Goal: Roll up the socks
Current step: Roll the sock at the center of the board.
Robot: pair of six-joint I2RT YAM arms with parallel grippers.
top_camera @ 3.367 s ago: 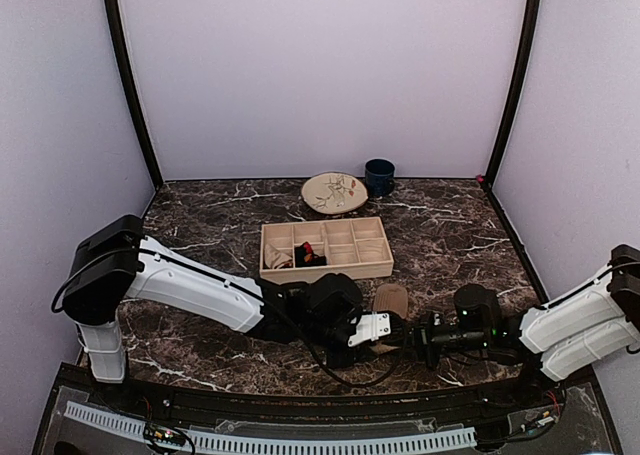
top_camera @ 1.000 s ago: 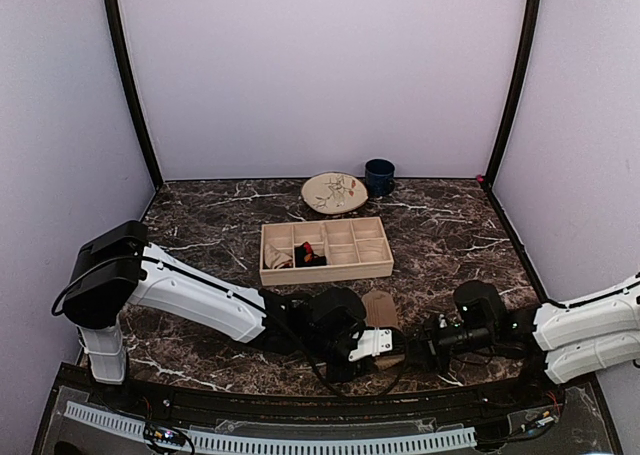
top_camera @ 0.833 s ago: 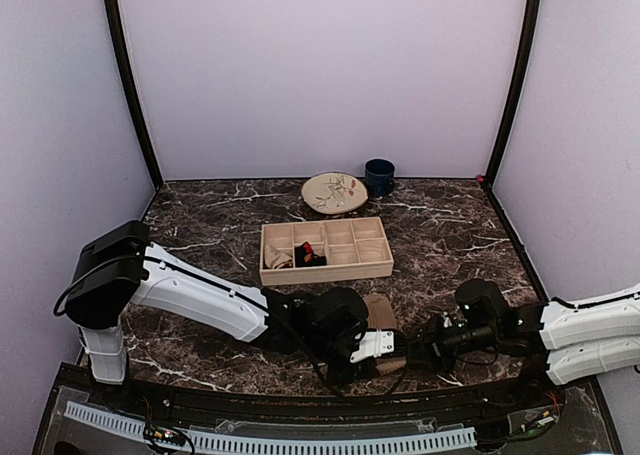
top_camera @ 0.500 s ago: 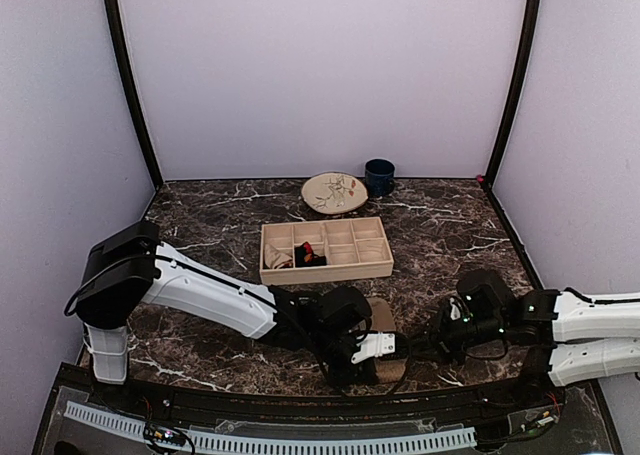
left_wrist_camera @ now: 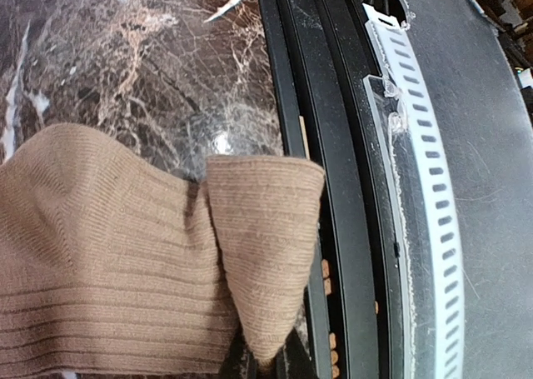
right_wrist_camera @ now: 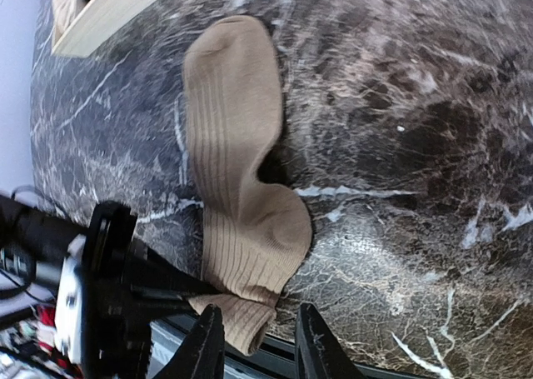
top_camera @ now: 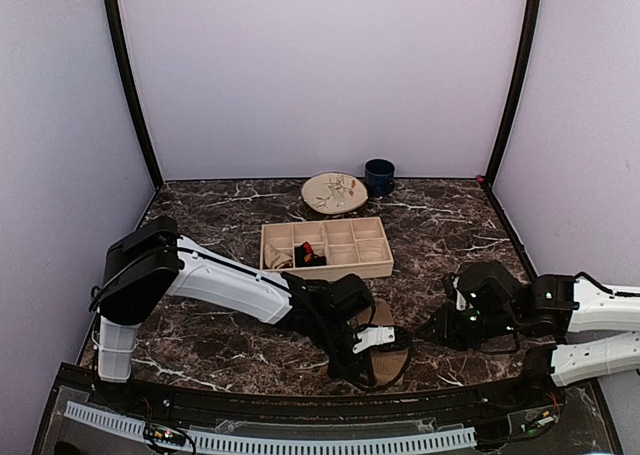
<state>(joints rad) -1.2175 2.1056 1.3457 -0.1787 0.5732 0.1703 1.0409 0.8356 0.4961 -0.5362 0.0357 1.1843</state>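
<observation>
The plain tan ribbed sock (top_camera: pixel 396 351) lies near the table's front edge, its cuff end folded over. My left gripper (top_camera: pixel 377 342) is shut on that folded cuff; in the left wrist view its tips (left_wrist_camera: pixel 266 364) pinch the tan sock (left_wrist_camera: pixel 117 246) at the bottom. My right gripper (top_camera: pixel 433 330) is open and empty, just right of the sock; its fingers (right_wrist_camera: pixel 208 346) frame the tan sock's (right_wrist_camera: pixel 237 187) cuff without touching. The beige striped sock (top_camera: pixel 278 258) and the black argyle sock (top_camera: pixel 308 256) sit in the wooden tray's (top_camera: pixel 340 268) left compartments.
A patterned plate (top_camera: pixel 334 192) and a dark blue mug (top_camera: pixel 379 176) stand at the back. The black rail and white slotted strip (left_wrist_camera: pixel 416 187) run along the table's front edge right beside the sock's cuff.
My left gripper has moved toward the front edge, dragging the sock's cuff over. My right gripper has drawn back to the right, away from the sock.
</observation>
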